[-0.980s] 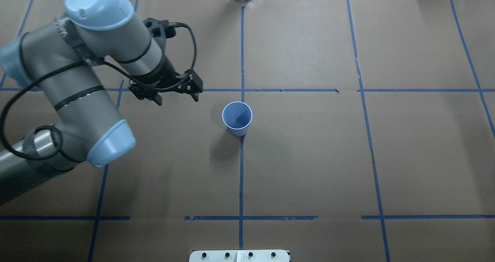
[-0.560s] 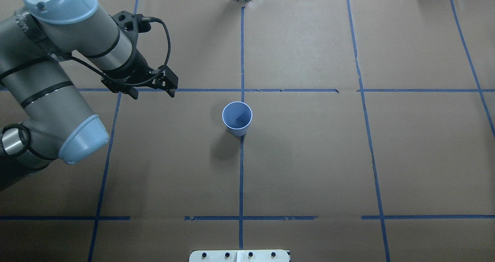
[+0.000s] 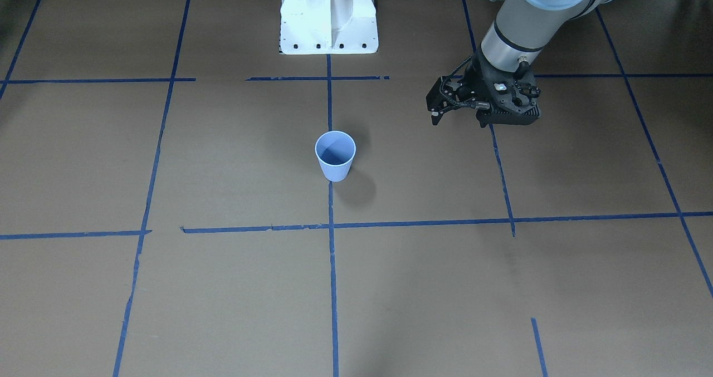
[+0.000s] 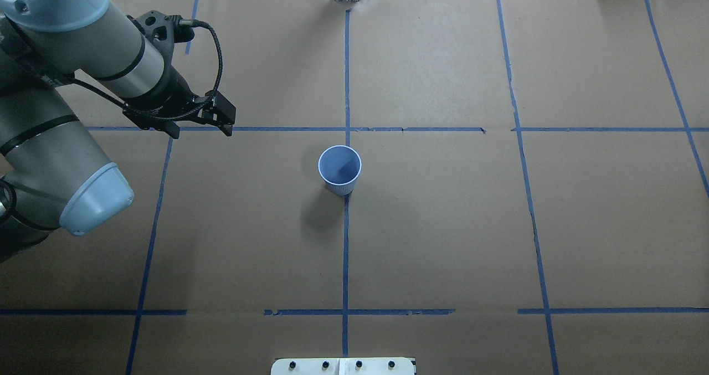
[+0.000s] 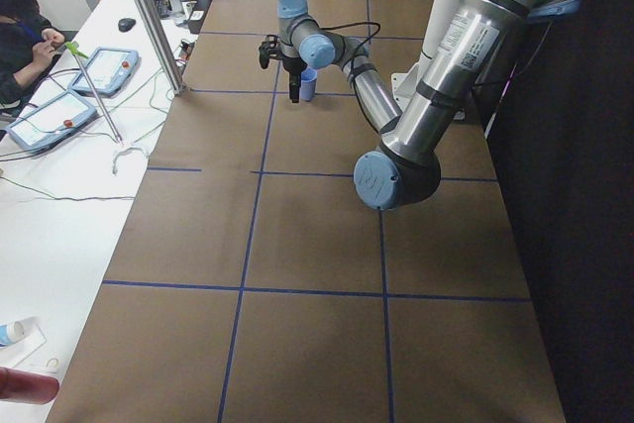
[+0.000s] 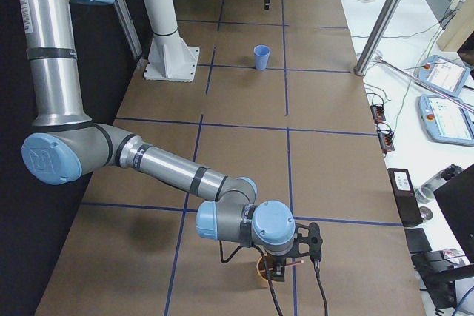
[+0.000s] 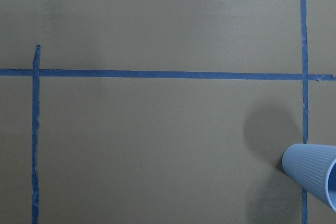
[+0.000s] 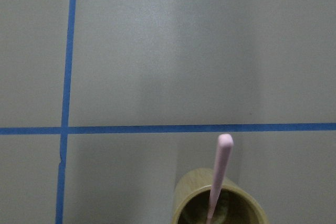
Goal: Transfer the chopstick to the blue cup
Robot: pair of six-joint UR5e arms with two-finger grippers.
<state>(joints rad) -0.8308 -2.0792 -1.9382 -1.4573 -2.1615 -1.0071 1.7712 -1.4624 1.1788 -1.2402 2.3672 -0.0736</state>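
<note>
The blue cup (image 4: 339,167) stands upright near the table's middle, on a blue tape line; it also shows in the front view (image 3: 335,158) and at the lower right edge of the left wrist view (image 7: 314,174). No chopstick shows in it. My left gripper (image 4: 202,130) is open and empty, well to the left of the cup and a little farther back. A pink chopstick (image 8: 219,174) stands in a tan cup (image 8: 185,199) just below the right wrist camera. My right gripper (image 6: 292,260) hovers over that tan cup (image 6: 261,273); I cannot tell whether it is open or shut.
Blue tape lines divide the brown paper table cover into a grid. The white robot base (image 3: 328,15) stands at the robot's side of the table. Beyond the far edge there are a metal post (image 5: 149,17), tablets and seated people.
My left arm has drawn back to the left and away from the blue cup, gripper still open. The cup has not moved.
</note>
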